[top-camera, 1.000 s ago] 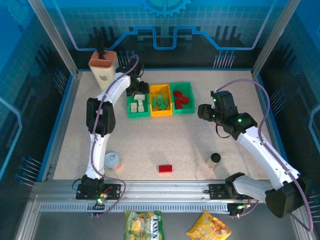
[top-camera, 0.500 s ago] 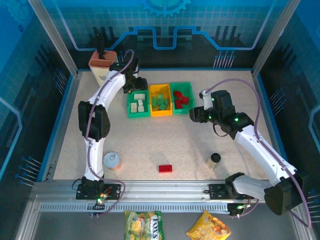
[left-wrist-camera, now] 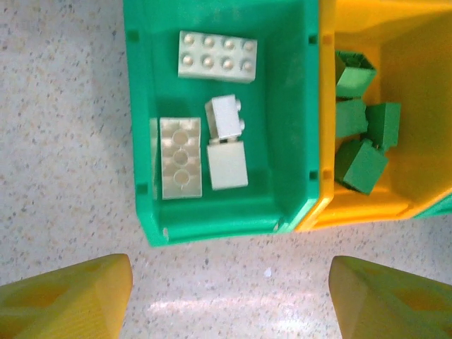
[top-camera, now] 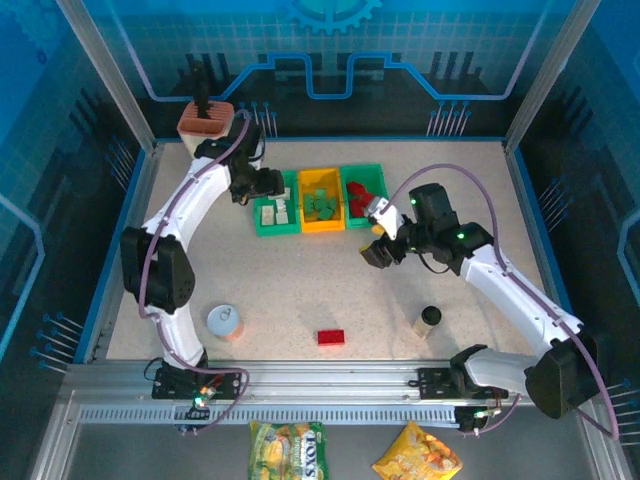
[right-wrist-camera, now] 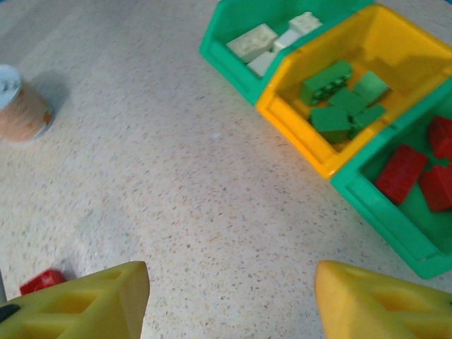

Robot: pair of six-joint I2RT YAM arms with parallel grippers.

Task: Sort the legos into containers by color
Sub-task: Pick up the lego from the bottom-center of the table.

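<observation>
The speckled bench (top-camera: 300, 290) carried everything. The left arm reached to the far left, and its gripper (top-camera: 262, 185) hung just left of the row of bins. In its wrist view the yellow fingers (left-wrist-camera: 63, 296) stood wide apart and empty over bare bench, just beside the near wall of the left green bin (left-wrist-camera: 141, 141). The right gripper (top-camera: 375, 245) hovered near the right end of the row. Its fingers (right-wrist-camera: 78, 300) were also spread wide and held nothing.

A beige knife block (top-camera: 205, 125) stood at the far left corner. The three joined bins sat in the far middle: the left green bin, a yellow bin (top-camera: 322, 227) and a right green bin (top-camera: 362, 168).

A round can (top-camera: 223, 322) stood at the near left. A small black-capped cylinder (top-camera: 428, 320) stood at the near right.

Four cream bricks (left-wrist-camera: 217, 56) lay in the left green bin, green bricks (left-wrist-camera: 360, 166) lay in the yellow bin, and red bricks (right-wrist-camera: 401, 173) lay in the right green bin. One red brick (top-camera: 331, 337) lay alone on the bench near the front edge, between the can and the cylinder and well apart from both grippers.
</observation>
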